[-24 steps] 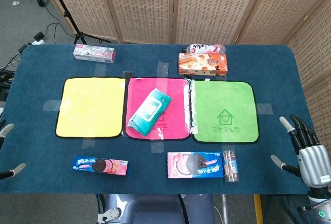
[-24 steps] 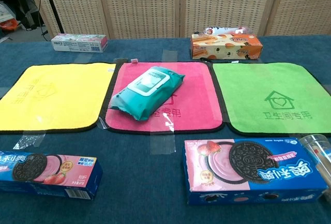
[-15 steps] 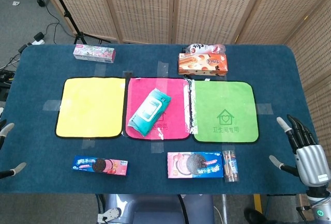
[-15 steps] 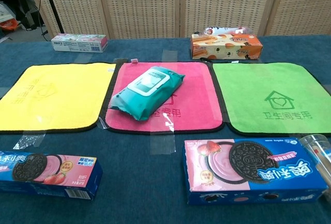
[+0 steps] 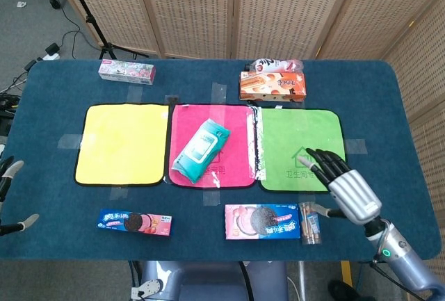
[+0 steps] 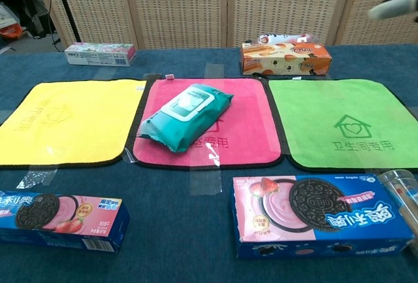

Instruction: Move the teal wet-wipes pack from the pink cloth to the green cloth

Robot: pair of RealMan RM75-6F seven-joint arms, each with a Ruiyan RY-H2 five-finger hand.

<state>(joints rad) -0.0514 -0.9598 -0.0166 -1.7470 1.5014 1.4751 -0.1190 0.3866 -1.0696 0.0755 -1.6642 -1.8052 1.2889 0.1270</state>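
Observation:
The teal wet-wipes pack (image 5: 200, 149) (image 6: 186, 117) lies slanted on the pink cloth (image 5: 235, 131) (image 6: 248, 126), white lid facing up. Right of it lies the green cloth (image 5: 278, 137) (image 6: 326, 110), bare except for a printed house mark. My right hand (image 5: 341, 181) hovers over the green cloth's front right corner, fingers spread and pointing toward the pack, holding nothing. In the chest view only a blurred fingertip (image 6: 394, 5) shows at the top right. My left hand (image 5: 8, 200) is barely visible at the left edge, well away from the pack; its fingers stand apart.
A yellow cloth (image 5: 124, 143) lies left of the pink one. Two Oreo boxes (image 5: 134, 222) (image 5: 262, 222) and a clear tube (image 5: 310, 223) line the near edge. An orange snack box (image 5: 272, 85) and a floral box (image 5: 126, 71) sit at the back.
My right hand has swung in from the table's right edge to above the green cloth's front right corner. The pack has not moved.

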